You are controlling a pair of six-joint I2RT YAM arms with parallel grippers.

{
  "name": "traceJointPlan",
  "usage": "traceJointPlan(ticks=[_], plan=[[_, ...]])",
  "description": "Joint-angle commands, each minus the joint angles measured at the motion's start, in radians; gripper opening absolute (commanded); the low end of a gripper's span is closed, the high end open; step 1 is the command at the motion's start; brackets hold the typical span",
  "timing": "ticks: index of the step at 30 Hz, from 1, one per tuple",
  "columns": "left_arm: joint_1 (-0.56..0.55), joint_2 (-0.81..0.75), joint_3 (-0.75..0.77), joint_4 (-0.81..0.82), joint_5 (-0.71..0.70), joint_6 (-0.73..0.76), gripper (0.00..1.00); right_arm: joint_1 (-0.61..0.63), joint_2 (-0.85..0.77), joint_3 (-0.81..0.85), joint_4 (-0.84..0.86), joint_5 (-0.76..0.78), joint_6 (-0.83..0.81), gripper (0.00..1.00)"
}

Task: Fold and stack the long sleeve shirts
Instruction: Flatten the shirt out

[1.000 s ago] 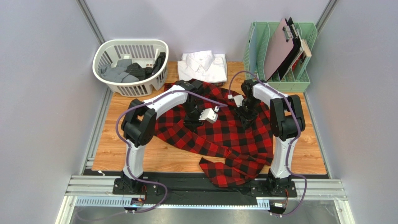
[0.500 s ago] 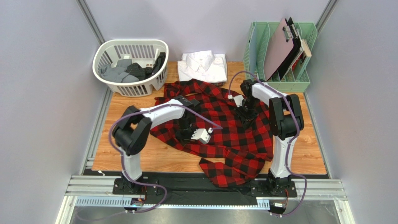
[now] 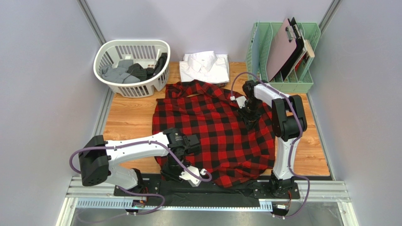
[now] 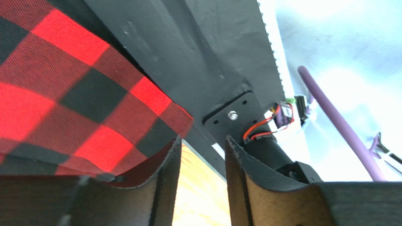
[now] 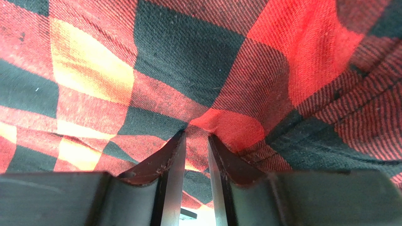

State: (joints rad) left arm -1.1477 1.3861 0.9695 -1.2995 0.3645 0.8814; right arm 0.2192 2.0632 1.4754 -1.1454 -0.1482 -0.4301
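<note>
Your right pincer is part open around a pucker of the red-and-black checked flannel shirt. The shirt lies spread across the desk, its hem at the near edge. Your left pincer sits at that hem, fingers a narrow gap apart with bare desk showing between them and cloth only against one finger. The folded white shirt lies at the far edge.

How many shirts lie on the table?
2: the checked flannel shirt spread mid-table, the folded white shirt at the far edge. Clothes in the basket may include more.
</note>
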Motion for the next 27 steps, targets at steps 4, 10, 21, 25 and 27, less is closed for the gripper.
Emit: traceJointPlan(ticks=[4, 10, 21, 25, 27], plan=[[0.248, -0.096, 0.115, -0.015, 0.065, -0.056, 0.46, -0.001, -0.125, -0.046, -0.019, -0.005, -0.027, 0.33], [0.601, 0.091, 0.211, 0.183, -0.068, -0.113, 0.44, -0.003, -0.209, -0.128, 0.012, 0.068, -0.088, 0.33], [0.752, 0.409, 0.261, 0.293, -0.183, -0.104, 0.30, 0.060, -0.172, -0.358, 0.084, 0.101, -0.113, 0.32], [0.756, 0.424, 0.183, 0.296, -0.231, -0.068, 0.25, 0.137, -0.213, -0.457, 0.084, 0.102, -0.124, 0.32], [0.760, 0.429, 0.157, 0.276, -0.242, -0.044, 0.21, 0.201, -0.232, -0.503, 0.081, 0.095, -0.127, 0.33]])
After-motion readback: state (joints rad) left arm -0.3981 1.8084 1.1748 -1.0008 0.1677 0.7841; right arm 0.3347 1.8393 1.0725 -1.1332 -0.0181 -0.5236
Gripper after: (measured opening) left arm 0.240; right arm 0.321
